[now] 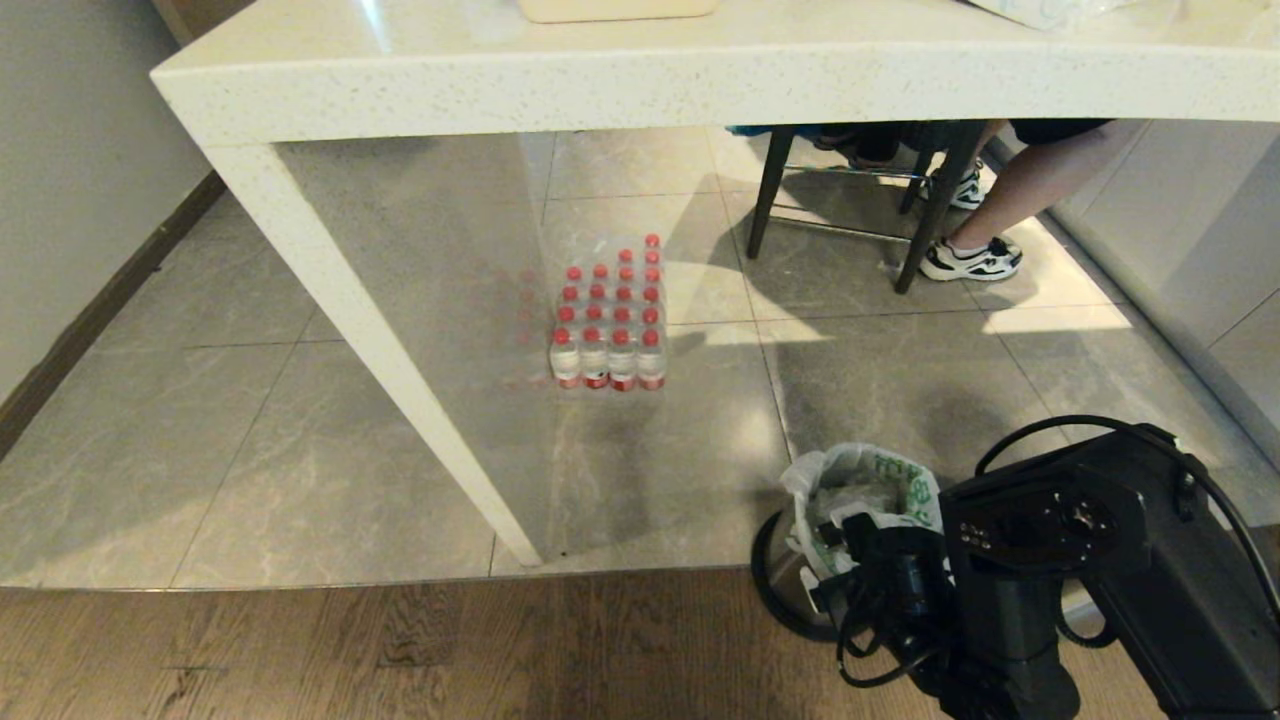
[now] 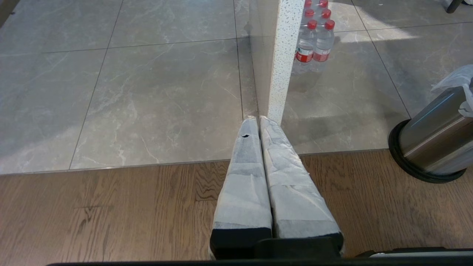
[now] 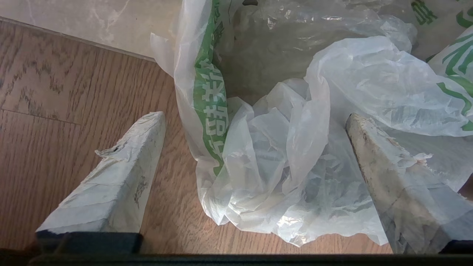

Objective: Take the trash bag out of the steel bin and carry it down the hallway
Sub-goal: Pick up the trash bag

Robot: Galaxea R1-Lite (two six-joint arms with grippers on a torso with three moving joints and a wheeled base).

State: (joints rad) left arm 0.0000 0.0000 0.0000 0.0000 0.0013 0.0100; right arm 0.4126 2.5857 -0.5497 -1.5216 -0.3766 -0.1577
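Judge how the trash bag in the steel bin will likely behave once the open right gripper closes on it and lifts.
The trash bag is thin, crinkled film, so it will probably go limp and stretch rather than hold shape. Its glossy folds may slip between the right gripper fingers unless bunched. The steel bin looks small, so a snagging bag might drag or tip it.

Daylight came from the far right, laying bright patches on the glossy floor tiles (image 1: 900, 330) beside the chair legs (image 1: 765, 200), which cast long shadows toward the left. The white table (image 1: 600, 85) shaded the tiles beneath it, and its top showed soft glare. The water bottles (image 1: 610, 320) mirrored faintly in the sheen. In the right wrist view the trash bag (image 3: 295, 147) glowed translucent, sharply in focus. The head view was unevenly lit, with some blur around the right gripper.
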